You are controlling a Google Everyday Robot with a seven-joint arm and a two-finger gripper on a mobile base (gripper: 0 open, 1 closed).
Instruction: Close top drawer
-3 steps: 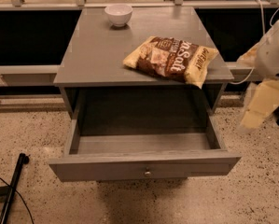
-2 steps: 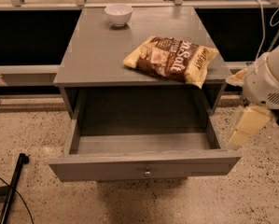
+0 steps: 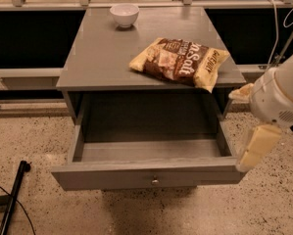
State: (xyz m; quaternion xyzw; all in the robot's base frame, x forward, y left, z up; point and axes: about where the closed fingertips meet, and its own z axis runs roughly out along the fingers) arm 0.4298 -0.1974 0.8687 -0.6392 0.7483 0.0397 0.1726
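Observation:
The top drawer (image 3: 111, 176) of the grey table stands pulled far out, its shallow box empty, with a small round metal knob (image 3: 155, 181) at the centre of its front panel. My gripper (image 3: 240, 131) is at the right of the drawer, beside its front right corner. It is open and holds nothing. Its lower cream finger (image 3: 255, 148) points down and nearly touches the right end of the front panel. The upper finger (image 3: 241, 93) sits just under the table top's right edge.
A chip bag (image 3: 180, 62) lies on the grey table top (image 3: 102, 53), and a white bowl (image 3: 124, 14) stands at its back. A black pole (image 3: 13, 195) lies on the speckled floor at the left. Cables (image 3: 277, 28) hang at the back right.
My gripper has moved down and to the left, from beside the table top to the drawer's front right corner. The drawer has not moved.

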